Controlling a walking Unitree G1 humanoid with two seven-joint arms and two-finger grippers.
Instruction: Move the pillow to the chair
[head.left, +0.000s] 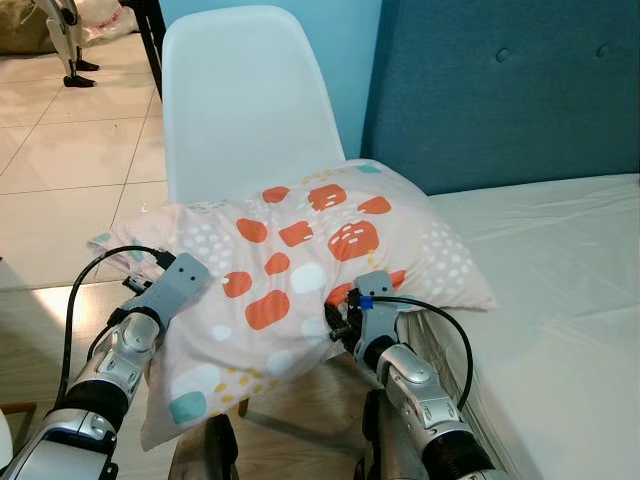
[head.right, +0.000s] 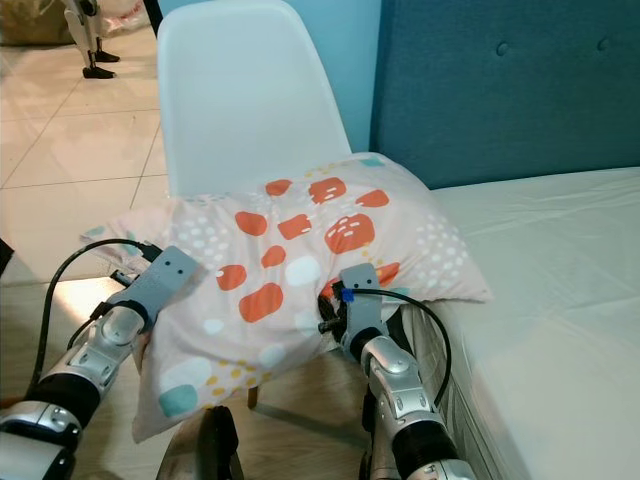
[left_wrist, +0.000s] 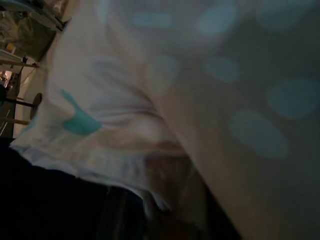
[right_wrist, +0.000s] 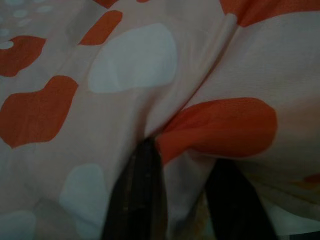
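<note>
A pink pillow (head.left: 300, 260) with orange, white and teal patches hangs between my two grippers, over the seat of a white plastic chair (head.left: 240, 100). Its far end lies against the chair's back and its right corner reaches onto the bed. My left gripper (head.left: 198, 285) is pushed into the pillow's left side, where the fabric bunches around it (left_wrist: 165, 200). My right gripper (head.left: 343, 308) is shut on a fold of the cover near an orange patch. In the right wrist view both black fingers (right_wrist: 137, 195) pinch that fold (right_wrist: 220, 125).
A bed with a white sheet (head.left: 560, 300) and a blue padded headboard (head.left: 510, 90) stands on the right, close to the chair. Tiled floor (head.left: 70, 150) spreads to the left. A stand's legs (head.left: 70, 55) are at the far top left.
</note>
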